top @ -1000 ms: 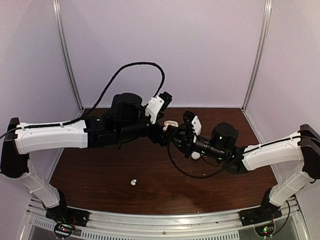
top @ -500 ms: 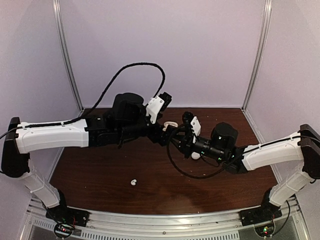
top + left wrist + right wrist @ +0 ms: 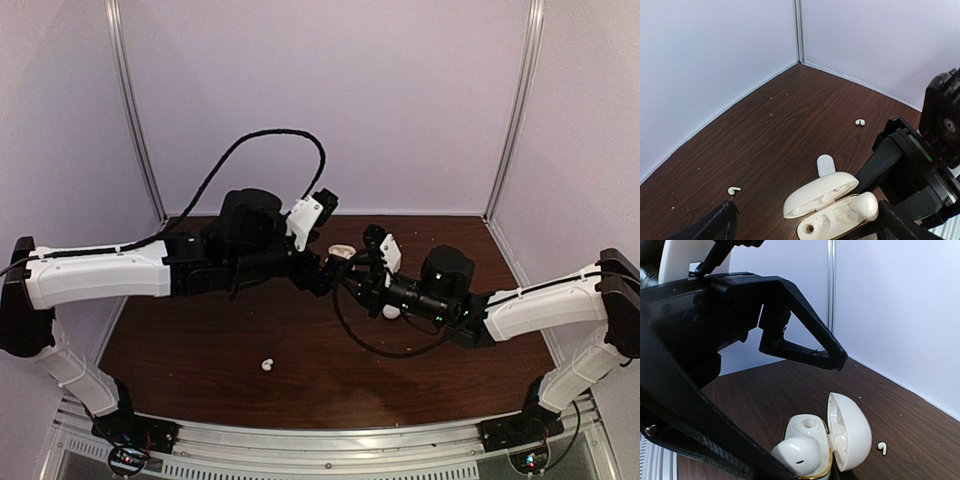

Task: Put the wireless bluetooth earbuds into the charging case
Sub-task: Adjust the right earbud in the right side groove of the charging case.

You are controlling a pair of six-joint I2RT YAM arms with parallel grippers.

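The charging case (image 3: 816, 226) is held open above the brown table by my right gripper, lid (image 3: 815, 196) tipped back; it also shows as the case (image 3: 807, 429) and case (image 3: 341, 250). My left gripper (image 3: 810, 231) is open, its black fingers (image 3: 715, 226) either side of the case. One earbud (image 3: 796, 455) sits head-up over the near well, and my right gripper (image 3: 792, 471) is shut on the case; the same earbud (image 3: 866, 204) juts from the case. The other well is empty. Loose earbuds lie apart: an earbud (image 3: 733, 190), an earbud (image 3: 860, 122), an earbud (image 3: 267, 365).
A small white oblong piece (image 3: 825, 164) lies just beyond the lid. A larger white rounded object (image 3: 390, 311) rests under the right arm. White walls meet at the far corner (image 3: 799, 60). Both arms crowd the table's middle, the left gripper's fingers (image 3: 805, 347) hanging over the case.
The left arm has drawn back slightly to the left, uncovering more of the case. The right gripper and its case have barely moved.
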